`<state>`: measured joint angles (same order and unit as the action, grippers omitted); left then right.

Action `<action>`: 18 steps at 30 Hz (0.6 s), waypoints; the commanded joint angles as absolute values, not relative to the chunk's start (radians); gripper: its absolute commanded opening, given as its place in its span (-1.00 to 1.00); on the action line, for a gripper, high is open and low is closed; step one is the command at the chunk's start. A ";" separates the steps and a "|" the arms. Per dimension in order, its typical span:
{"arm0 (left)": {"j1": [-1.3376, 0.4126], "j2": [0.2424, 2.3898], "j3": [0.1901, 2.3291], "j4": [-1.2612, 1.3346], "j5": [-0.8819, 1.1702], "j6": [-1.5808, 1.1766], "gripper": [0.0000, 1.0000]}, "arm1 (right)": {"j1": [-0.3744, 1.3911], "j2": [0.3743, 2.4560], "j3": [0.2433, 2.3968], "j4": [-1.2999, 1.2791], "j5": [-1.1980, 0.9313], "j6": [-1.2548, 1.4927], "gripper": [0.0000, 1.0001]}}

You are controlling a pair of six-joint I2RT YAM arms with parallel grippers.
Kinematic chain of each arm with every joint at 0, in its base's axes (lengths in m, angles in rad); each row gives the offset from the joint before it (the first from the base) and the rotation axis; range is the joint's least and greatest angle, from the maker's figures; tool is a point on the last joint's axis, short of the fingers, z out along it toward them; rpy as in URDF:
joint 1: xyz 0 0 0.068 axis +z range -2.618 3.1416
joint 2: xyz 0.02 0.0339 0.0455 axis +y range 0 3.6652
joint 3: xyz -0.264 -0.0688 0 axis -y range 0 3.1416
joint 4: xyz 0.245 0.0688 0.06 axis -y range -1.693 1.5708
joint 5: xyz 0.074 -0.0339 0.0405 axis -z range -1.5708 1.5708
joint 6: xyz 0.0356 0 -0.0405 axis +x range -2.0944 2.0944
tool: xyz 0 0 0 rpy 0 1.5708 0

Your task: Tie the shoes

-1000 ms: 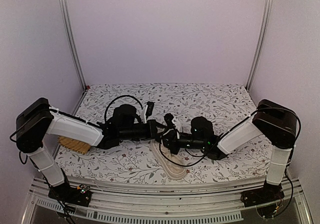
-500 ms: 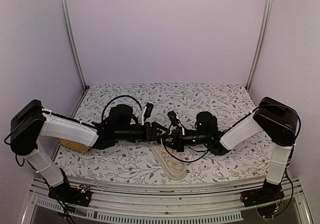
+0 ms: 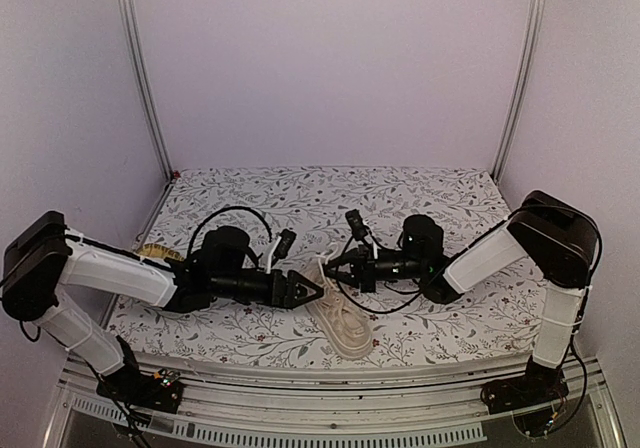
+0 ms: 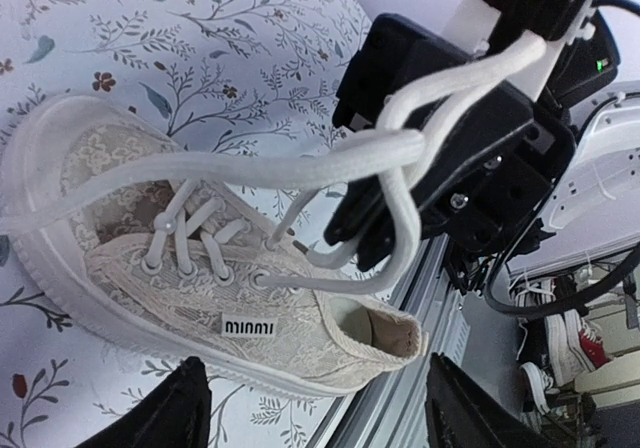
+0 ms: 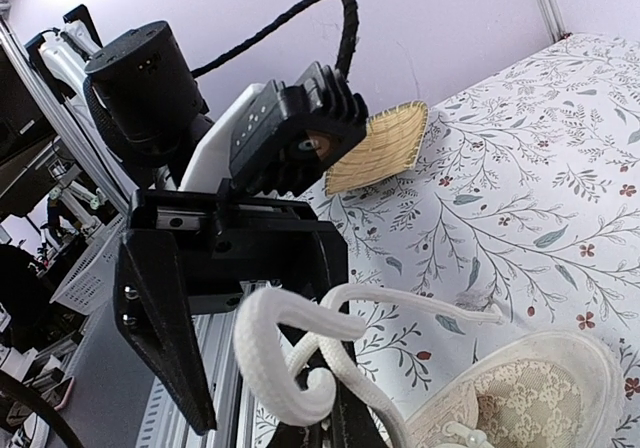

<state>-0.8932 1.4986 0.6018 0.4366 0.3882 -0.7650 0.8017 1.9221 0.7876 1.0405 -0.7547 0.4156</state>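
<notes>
The right gripper (image 3: 335, 264) pinches the laces (image 4: 300, 173) over the shoe (image 3: 345, 323); the left gripper (image 3: 308, 290), fingers spread wide, faces them, just beside.

Robotics lab test cell: plain panels (image 3: 330, 68) in aluminium posts (image 3: 142, 78) enclose the tabletop's (image 3: 400, 193) far and side edges; slotted rail (image 3: 330, 393) along near edge.

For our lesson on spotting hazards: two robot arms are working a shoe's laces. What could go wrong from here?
The laces are looped over the right fingers, so pulling back may snag them and drag the shoe. Its heel lies near the table edge, so a tug could tip it off. The left fingers are open, holding nothing, so the loop may slacken.
</notes>
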 commanded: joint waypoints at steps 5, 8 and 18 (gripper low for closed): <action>-0.878 1.532 0.585 0.533 0.345 -0.739 -0.11 | 0.799 1.952 0.806 1.065 -0.782 0.428 -0.96; -0.879 1.566 0.604 0.559 0.314 -0.731 -0.23 | 0.799 1.955 0.804 1.065 -0.780 0.426 -0.96; -0.878 1.684 0.637 0.685 0.276 -0.712 -0.39 | 0.798 1.963 0.807 1.069 -0.781 0.428 -0.96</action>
<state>-0.8871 1.6447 0.6136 0.5926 0.3035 -0.7322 0.8017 1.9396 0.7918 1.0424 -0.7696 0.4255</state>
